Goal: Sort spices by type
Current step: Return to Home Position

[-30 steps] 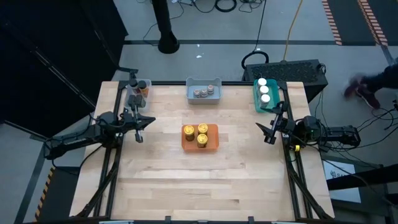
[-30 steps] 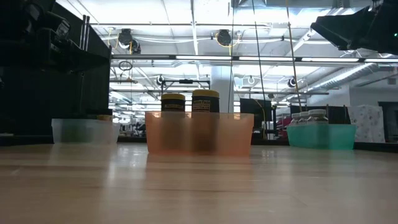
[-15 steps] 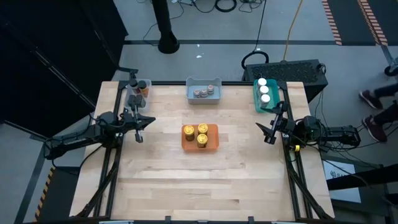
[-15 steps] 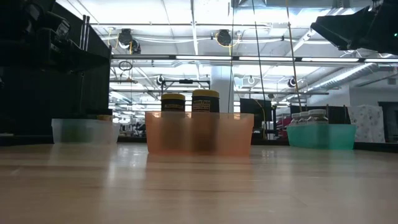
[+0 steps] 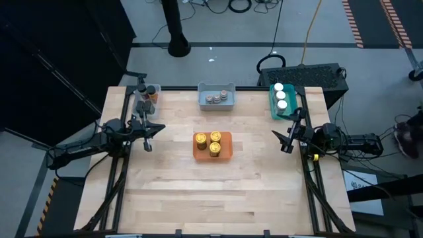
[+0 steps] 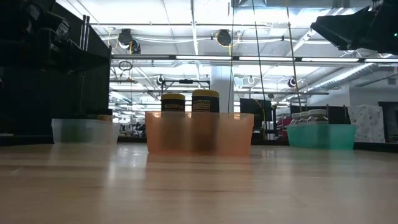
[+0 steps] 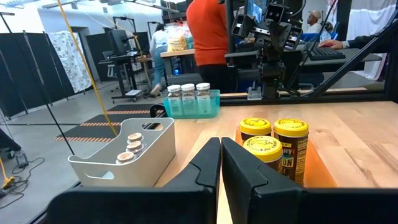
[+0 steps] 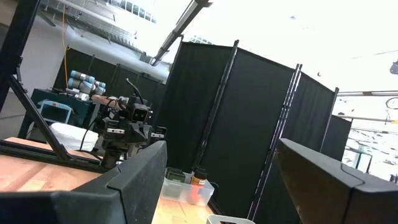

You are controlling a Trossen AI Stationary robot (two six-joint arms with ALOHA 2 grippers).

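Note:
Three yellow-lidded spice jars (image 5: pixel 213 142) stand in the orange tray (image 5: pixel 227 153) at the table's middle. Grey-lidded jars (image 5: pixel 217 99) sit in the blue-grey tray (image 5: pixel 205 89) at the far edge. White-lidded jars (image 5: pixel 281 96) fill the teal tray (image 5: pixel 273 109) at the far right. A dark-lidded and an amber jar (image 5: pixel 152 92) stand in the clear tray (image 5: pixel 141 104) at the far left. My left gripper (image 5: pixel 158 129) hovers shut at the left edge, pointing at the orange tray (image 7: pixel 314 165). My right gripper (image 5: pixel 280 141) hovers open at the right edge, holding nothing.
Bare wooden tabletop (image 5: pixel 211 198) spreads over the whole near half. In the low view the orange tray (image 6: pixel 199 134) stands centre, the clear tray (image 6: pixel 85 130) to its left and the teal tray (image 6: pixel 321 135) to its right. A person's foot (image 5: pixel 404 132) shows on the floor beyond the right edge.
Both arms and all jars have kept still. Only the person on the floor beyond the table's right edge has walked, toward the near side.

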